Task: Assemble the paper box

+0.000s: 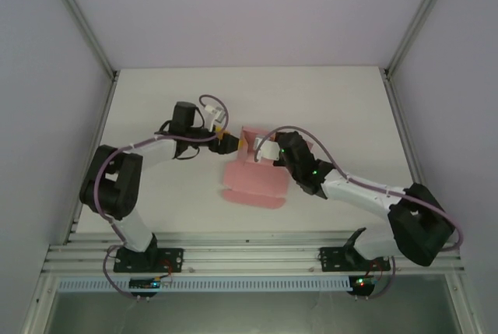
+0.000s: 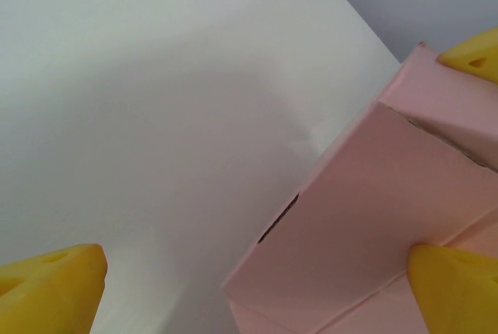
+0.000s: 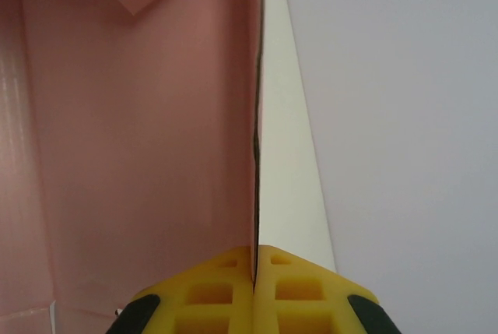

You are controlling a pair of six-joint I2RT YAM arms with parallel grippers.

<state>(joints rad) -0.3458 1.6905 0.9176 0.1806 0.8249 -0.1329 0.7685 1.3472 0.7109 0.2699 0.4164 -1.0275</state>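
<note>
Paper box (image 1: 257,180) sat mid bench (image 1: 171,100), half-raised, flap flat toward near edge. Right end effector (image 3: 255,260) clamped on upright card wall, edge pinched between pads. Left end effector (image 1: 226,142) gaped wide just beside box's left corner, box lying to its right; judged better placed for next fold

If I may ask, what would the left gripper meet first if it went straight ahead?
Probably the paper box: its pink wall lies just ahead of the open left gripper, though depth is unclear.
</note>
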